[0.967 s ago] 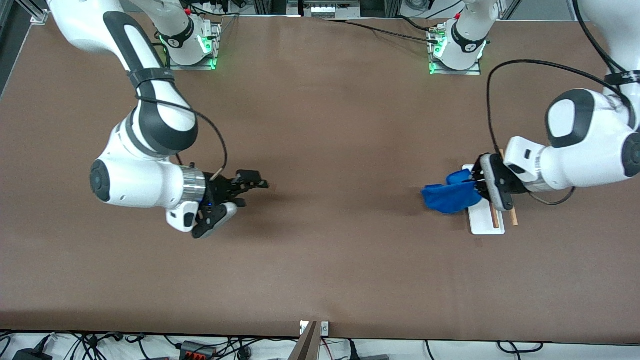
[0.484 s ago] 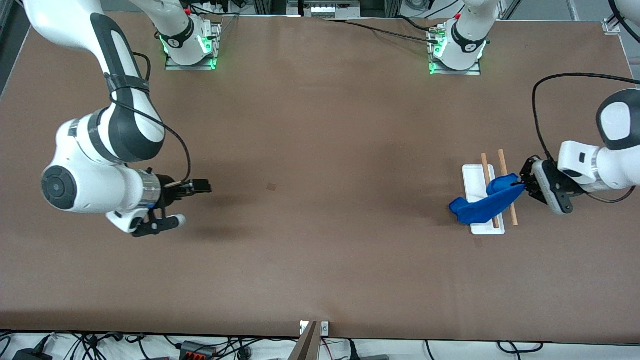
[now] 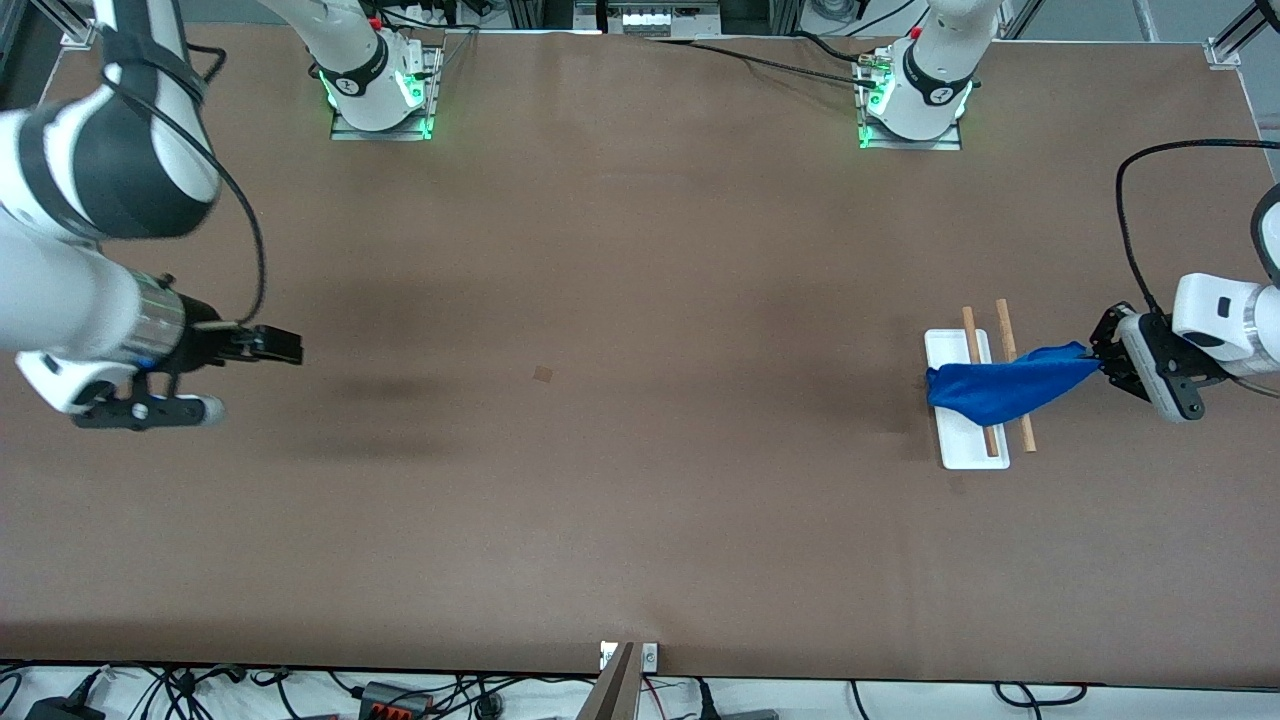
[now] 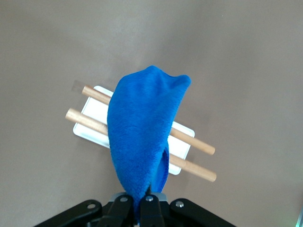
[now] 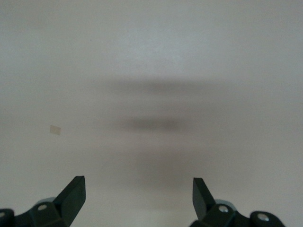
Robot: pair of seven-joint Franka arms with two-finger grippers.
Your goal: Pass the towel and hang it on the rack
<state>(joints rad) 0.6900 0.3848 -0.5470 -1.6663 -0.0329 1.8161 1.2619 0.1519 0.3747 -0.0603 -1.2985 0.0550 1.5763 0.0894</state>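
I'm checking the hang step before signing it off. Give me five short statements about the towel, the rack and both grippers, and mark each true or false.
1. The left gripper is shut on a corner of the blue towel. True.
2. The towel lies flat on the table, clear of the rack. False: it stretches across both wooden rods of the rack.
3. The right gripper is open and holds nothing. True.
4. The right gripper is over the rack. False: it is over bare table at the right arm's end.
5. The rack has tipped onto its side. False: its white base sits flat on the table, with both rods above it.
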